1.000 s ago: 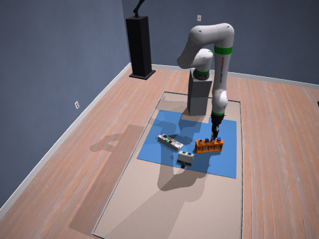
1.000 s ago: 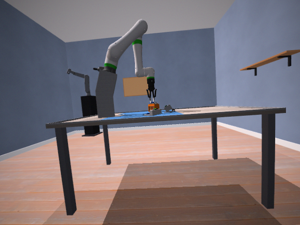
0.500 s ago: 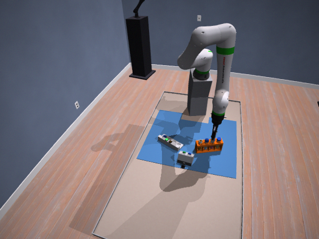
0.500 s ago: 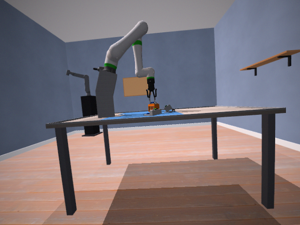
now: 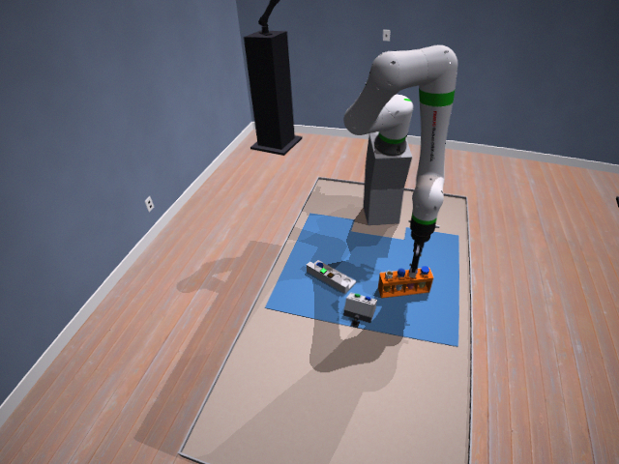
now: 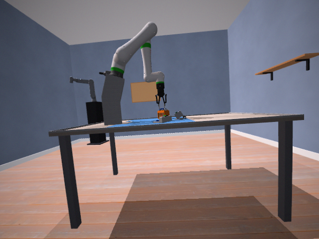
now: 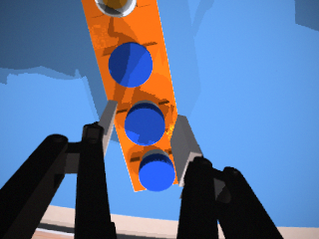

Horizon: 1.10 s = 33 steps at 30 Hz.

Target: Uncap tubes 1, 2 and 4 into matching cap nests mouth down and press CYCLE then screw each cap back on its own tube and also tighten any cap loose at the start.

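Note:
The orange decapping station DS (image 5: 405,282) stands on the blue mat; it also shows in the wrist view (image 7: 140,90). My gripper (image 7: 145,121) hangs straight over it, its fingers either side of the blue cap on tube 2 (image 7: 145,124) with a gap on each side, so it is open and holds nothing. The caps on tube 1 (image 7: 157,171) and tube 3 (image 7: 131,65) are on. Tube 4 (image 7: 116,5) stands uncapped. The cap tray CT (image 5: 330,275) has its green lamp (image 5: 323,270) lit, and a blue cap (image 5: 318,264) lies at its left end.
The small sloping desk (image 5: 361,305) with the green READY key (image 5: 358,295) and the blue CYCLE key (image 5: 368,299) stands in front of the tray. The arm's grey pedestal (image 5: 387,187) is behind the mat.

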{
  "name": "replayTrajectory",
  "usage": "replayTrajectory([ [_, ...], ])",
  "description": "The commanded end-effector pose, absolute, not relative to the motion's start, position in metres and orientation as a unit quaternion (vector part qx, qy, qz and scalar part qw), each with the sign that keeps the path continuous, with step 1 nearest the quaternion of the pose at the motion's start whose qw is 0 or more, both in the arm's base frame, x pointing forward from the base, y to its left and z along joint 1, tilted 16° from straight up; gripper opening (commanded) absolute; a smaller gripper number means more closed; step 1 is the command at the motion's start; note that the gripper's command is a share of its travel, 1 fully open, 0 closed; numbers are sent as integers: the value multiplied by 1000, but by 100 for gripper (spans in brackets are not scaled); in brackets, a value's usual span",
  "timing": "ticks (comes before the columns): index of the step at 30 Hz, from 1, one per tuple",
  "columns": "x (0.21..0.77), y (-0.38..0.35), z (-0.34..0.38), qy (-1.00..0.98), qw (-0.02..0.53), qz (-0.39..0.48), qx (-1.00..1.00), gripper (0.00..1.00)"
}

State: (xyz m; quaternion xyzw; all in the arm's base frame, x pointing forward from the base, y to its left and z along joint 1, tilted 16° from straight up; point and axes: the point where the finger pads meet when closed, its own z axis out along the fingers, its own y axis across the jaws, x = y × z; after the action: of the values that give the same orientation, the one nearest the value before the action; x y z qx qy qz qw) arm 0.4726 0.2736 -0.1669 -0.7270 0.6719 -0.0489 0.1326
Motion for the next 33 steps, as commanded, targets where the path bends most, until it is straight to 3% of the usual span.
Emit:
replayTrajectory([
  [1,473,274,-167,614,128,-58,-777,35],
  [30,473,274,-167,259,95,-103,-956,35],
  [31,473,274,-167,259,95,-103,-956,0],
  [33,473,274,-167,259,95,-103,-956,0],
])
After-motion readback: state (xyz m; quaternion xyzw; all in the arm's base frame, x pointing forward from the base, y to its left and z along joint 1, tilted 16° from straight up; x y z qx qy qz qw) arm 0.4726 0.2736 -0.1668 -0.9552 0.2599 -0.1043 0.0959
